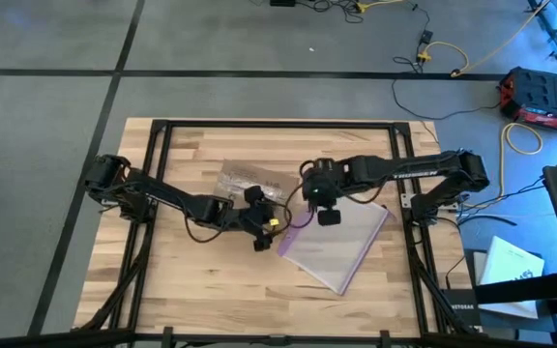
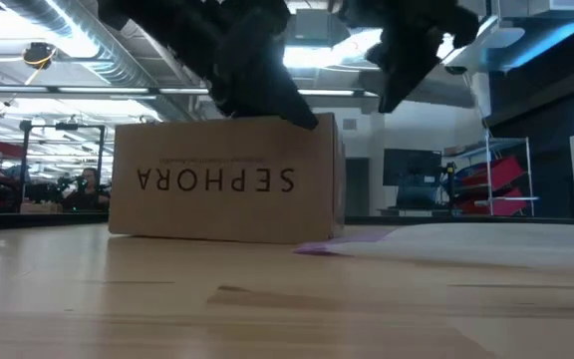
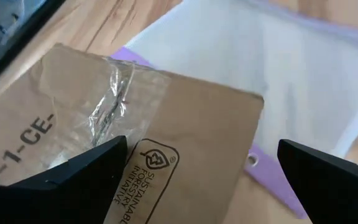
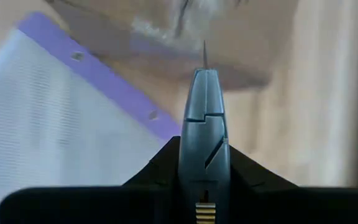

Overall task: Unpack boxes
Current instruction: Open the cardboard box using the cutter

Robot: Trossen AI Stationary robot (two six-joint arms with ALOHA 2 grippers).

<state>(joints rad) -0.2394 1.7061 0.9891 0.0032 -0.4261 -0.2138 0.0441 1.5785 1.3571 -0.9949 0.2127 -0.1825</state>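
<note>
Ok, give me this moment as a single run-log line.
box: on table, taped shut | left gripper: open over box top | right gripper: shut on grey knife tool, tip at box | bag: flat beside box

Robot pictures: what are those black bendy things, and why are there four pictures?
They are two robot arms at a wooden table. One camera looks down from above, one sits at table height, and one rides on each wrist. On the table stand a brown cardboard box with SEPHORA printed on it and a clear plastic bag with a purple edge. The right claw is shut on a small grey knife-like tool, pointing at the box. The left claw is open, hovering over the box top.
</note>
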